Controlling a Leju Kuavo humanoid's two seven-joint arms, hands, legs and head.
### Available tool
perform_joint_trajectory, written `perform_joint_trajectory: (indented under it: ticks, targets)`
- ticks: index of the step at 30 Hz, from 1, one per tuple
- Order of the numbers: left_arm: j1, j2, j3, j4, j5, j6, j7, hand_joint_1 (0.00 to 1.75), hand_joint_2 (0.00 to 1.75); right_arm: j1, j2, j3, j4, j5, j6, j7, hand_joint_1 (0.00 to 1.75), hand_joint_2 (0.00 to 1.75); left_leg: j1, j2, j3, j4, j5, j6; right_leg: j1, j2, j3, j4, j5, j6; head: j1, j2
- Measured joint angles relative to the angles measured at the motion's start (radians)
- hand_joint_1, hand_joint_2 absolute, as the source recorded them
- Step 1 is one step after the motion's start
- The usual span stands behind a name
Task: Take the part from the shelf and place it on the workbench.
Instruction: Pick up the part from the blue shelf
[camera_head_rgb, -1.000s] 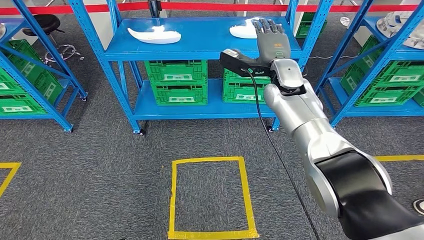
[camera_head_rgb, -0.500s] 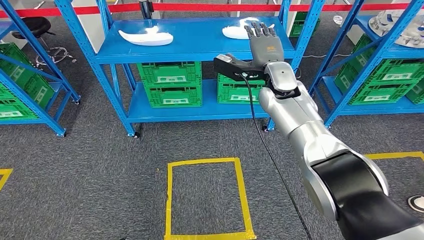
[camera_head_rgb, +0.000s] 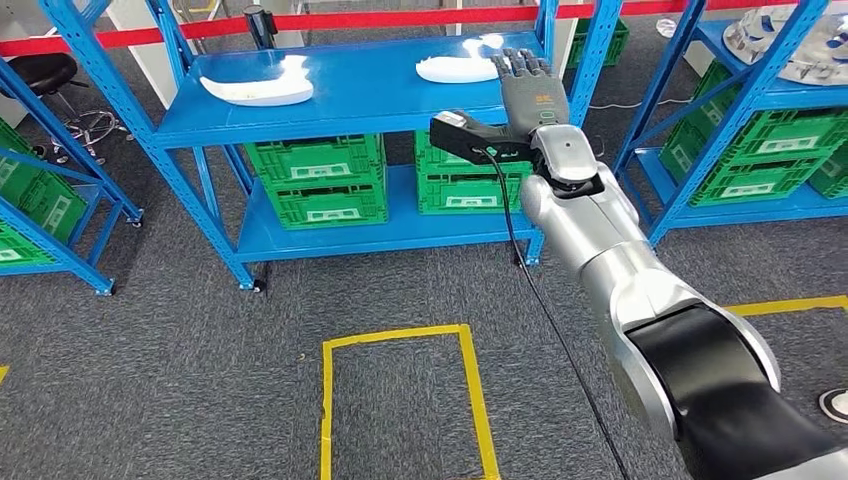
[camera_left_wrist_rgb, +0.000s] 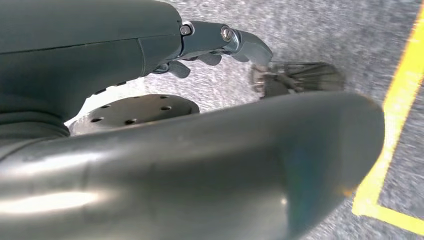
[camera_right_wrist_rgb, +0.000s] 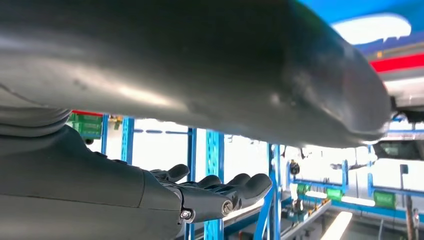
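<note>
Two white moulded parts lie on the top board of the blue shelf (camera_head_rgb: 360, 100): one at its left (camera_head_rgb: 250, 90), one at its right (camera_head_rgb: 455, 68). My right arm reaches forward, and my right hand (camera_head_rgb: 530, 85) is at the shelf's front edge, just right of the right-hand part, with fingers straight and apart and nothing in them. The right wrist view has the same hand (camera_right_wrist_rgb: 210, 192) with fingers stretched out, empty. My left hand (camera_left_wrist_rgb: 220, 42) hangs over the grey carpet with its fingers loose and holds nothing.
Green crates (camera_head_rgb: 325, 180) fill the shelf's lower level. Further blue racks with green crates stand at the right (camera_head_rgb: 760, 150) and the left (camera_head_rgb: 40, 220). A yellow tape rectangle (camera_head_rgb: 400, 400) marks the carpet in front of me. Red barrier tape (camera_head_rgb: 400, 18) runs behind the shelf.
The whole picture has shifted, so the camera moved: the shelf now sits further left and looks nearer. My right hand stays stretched out beside the right-hand white part.
</note>
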Motion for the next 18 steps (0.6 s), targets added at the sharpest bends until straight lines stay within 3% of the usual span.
perform_joint_trajectory:
  ticks: [1,2,6,8,10,11,12,14,15,17,18]
  targets:
    - [0.000,0.001,0.000,0.000,0.001,0.000,-0.001,0.00,0.00,-0.002,0.001,0.003,0.000,0.000,0.000,0.002,0.00,0.00,-0.006,-0.001,0.020,-0.046,0.015,0.010,0.000,0.001,0.006,-0.003,-0.005,0.004,0.000,0.000]
    - [-0.001,0.002,0.000,0.001,0.002,0.000,-0.001,0.00,0.00,-0.002,0.001,0.005,0.000,-0.001,-0.001,0.004,0.00,0.00,-0.009,-0.001,0.033,-0.072,0.012,0.017,0.000,0.002,0.008,-0.005,-0.006,0.009,-0.001,0.000]
    - [0.000,0.000,-0.001,0.000,0.002,0.002,-0.001,0.00,0.00,-0.002,0.001,0.011,0.000,-0.002,-0.006,0.015,0.00,0.00,-0.002,-0.002,0.072,-0.120,-0.009,0.025,0.000,-0.001,-0.002,0.020,-0.011,0.028,-0.001,0.000]
    - [-0.002,0.000,-0.001,0.000,0.002,0.004,0.000,0.00,0.00,-0.005,0.000,0.015,0.000,-0.002,-0.008,0.016,0.00,0.00,0.002,-0.002,0.089,-0.128,-0.016,0.028,-0.004,-0.005,-0.059,0.116,-0.045,0.038,-0.001,0.000]
    - [-0.002,-0.003,-0.001,0.000,0.002,0.004,0.002,0.00,0.00,0.000,-0.001,0.017,0.001,-0.003,-0.010,0.017,0.00,0.00,0.004,-0.003,0.102,-0.128,-0.029,0.028,-0.009,-0.007,-0.144,0.232,-0.081,0.049,-0.001,0.000]
    - [0.000,-0.005,-0.001,0.000,0.002,0.004,0.003,0.00,0.00,0.006,-0.002,0.018,0.002,-0.003,-0.011,0.017,0.00,0.00,0.005,-0.003,0.111,-0.127,-0.038,0.026,-0.011,-0.008,-0.173,0.256,-0.077,0.053,-0.001,0.000]
    - [0.002,-0.006,-0.001,0.000,0.002,0.004,0.004,0.00,0.00,0.011,-0.002,0.018,0.002,-0.004,-0.012,0.017,0.00,0.00,0.007,-0.003,0.122,-0.125,-0.048,0.022,-0.013,-0.009,-0.185,0.242,-0.052,0.056,-0.001,0.000]
    - [0.004,-0.008,-0.001,0.000,0.001,0.004,0.005,0.00,0.00,0.015,-0.004,0.018,0.003,-0.004,-0.016,0.017,0.00,0.00,0.011,-0.003,0.146,-0.121,-0.071,0.012,-0.018,-0.015,-0.160,0.118,0.048,0.058,-0.001,0.000]
    - [0.004,-0.008,-0.001,0.000,0.001,0.004,0.005,0.00,0.00,0.016,-0.005,0.019,0.004,-0.005,-0.018,0.017,0.00,0.00,0.013,-0.003,0.156,-0.119,-0.081,0.007,-0.018,-0.017,-0.143,0.055,0.084,0.058,-0.001,0.000]
    - [0.002,-0.008,-0.001,0.000,0.001,0.004,0.005,0.00,0.00,0.018,-0.008,0.020,0.007,-0.005,-0.020,0.018,0.00,0.00,0.013,-0.003,0.165,-0.118,-0.095,-0.006,-0.013,-0.020,-0.123,-0.008,0.111,0.046,0.000,0.000]
    - [0.001,-0.008,-0.001,0.000,0.001,0.004,0.005,0.00,0.00,0.020,-0.008,0.020,0.008,-0.005,-0.020,0.018,0.00,0.00,0.012,-0.003,0.169,-0.119,-0.097,-0.013,-0.010,-0.018,-0.121,-0.009,0.103,0.035,0.000,0.000]
